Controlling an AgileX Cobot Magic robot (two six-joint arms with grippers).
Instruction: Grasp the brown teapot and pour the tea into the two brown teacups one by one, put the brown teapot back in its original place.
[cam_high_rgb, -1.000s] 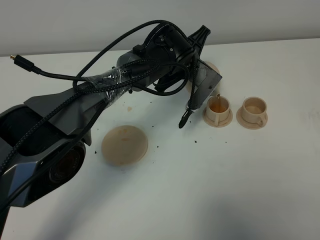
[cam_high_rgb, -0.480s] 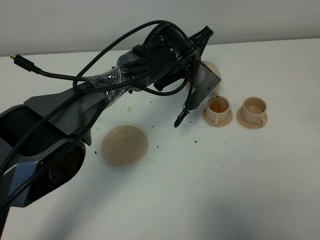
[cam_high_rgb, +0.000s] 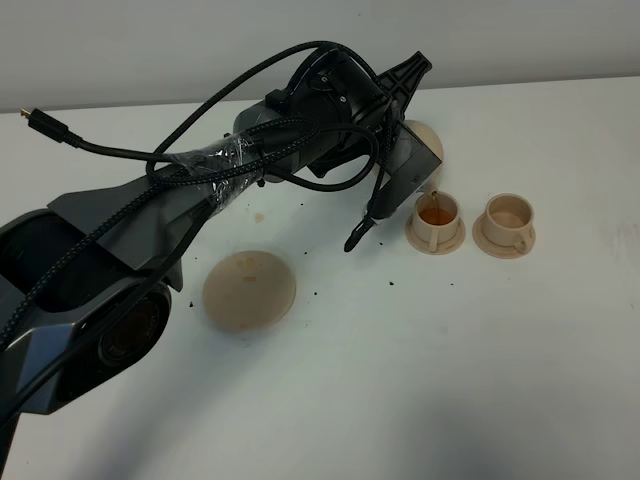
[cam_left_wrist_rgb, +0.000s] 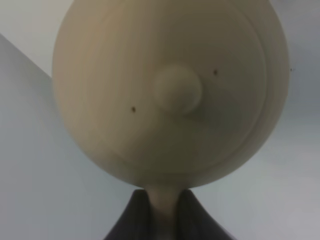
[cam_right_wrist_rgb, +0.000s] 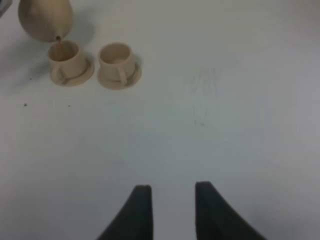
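— Why does your saucer (cam_high_rgb: 250, 290) lie bare on the worktop (cam_high_rgb: 450, 380)?
— It marks where the pot goes back; your left tool (cam_left_wrist_rgb: 162, 202) is clenched on the handle of the brown teapot (cam_high_rgb: 422, 140), tipped so the spout feeds the first teacup (cam_high_rgb: 436, 215).
— And further right?
— The second teacup (cam_high_rgb: 508, 222) looks empty, likely next; your right tool (cam_right_wrist_rgb: 171, 200) hangs released, holding nothing, well apart.

The left arm (cam_high_rgb: 120, 235) is matte dark grey, with angular shells. Braided black cables (cam_high_rgb: 235, 80) arc above a shiny clear tape wrap (cam_high_rgb: 225, 160); left of that wrap one ends in a gold-tipped plug (cam_high_rgb: 40, 121). The right fingers (cam_right_wrist_rgb: 136, 215) are dark, tapered.
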